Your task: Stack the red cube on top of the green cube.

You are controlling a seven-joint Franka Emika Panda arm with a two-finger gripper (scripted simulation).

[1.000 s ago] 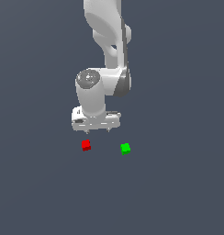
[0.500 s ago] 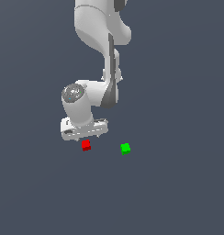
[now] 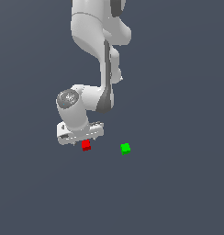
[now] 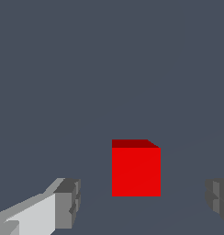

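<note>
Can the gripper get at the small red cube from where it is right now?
Probably yes. The gripper is open, the small red cube sits between its fingers with gaps on both sides, and nothing blocks it. The green cube stands well apart.

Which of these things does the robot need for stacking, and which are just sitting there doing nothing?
Needed for the job:
- red cube, sitting between the open fingers
- green cube, off to the exterior view's right of the red one
- end effector, low over the red cube

Just lying about:
- nothing else shows, only the plain grey floor
</note>
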